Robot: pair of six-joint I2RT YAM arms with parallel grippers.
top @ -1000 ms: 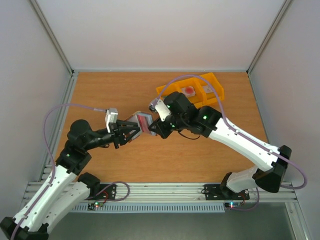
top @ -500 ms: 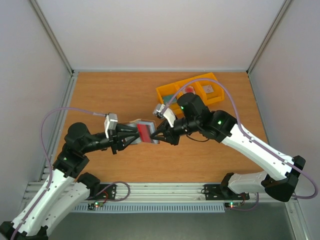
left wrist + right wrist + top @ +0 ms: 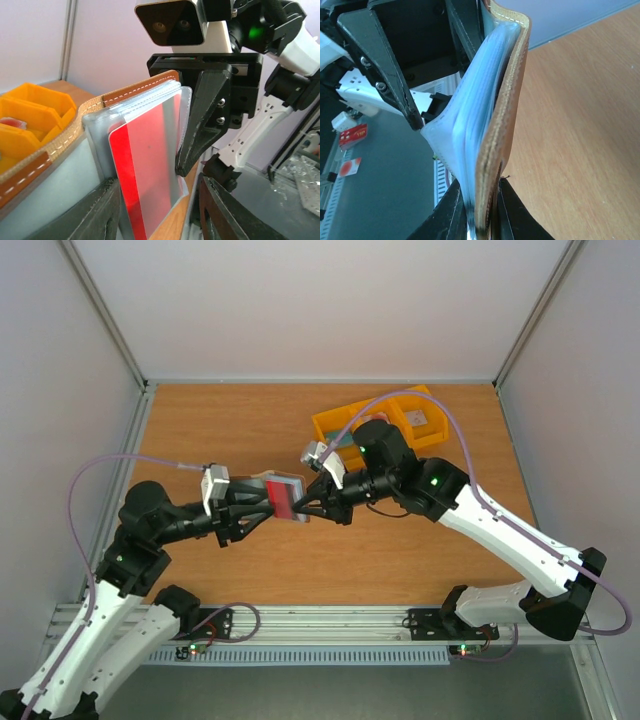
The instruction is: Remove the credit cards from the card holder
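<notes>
Brown leather with pale stitching is shown on the card holder [image 3: 135,89], grainy along its edge. Clear, glossy plastic sleeves [image 3: 97,137] are seen inside it. The red credit card [image 3: 145,165] is caught smooth and shiny. The yellow bin [image 3: 30,107] is seen in glossy plastic, and the surface [image 3: 200,430] in matt wood grain.

The top camera looks down from behind over the whole table [image 3: 200,430]. Both wrist cameras sit very close, apparently facing each other, sharing the card holder [image 3: 97,145].
</notes>
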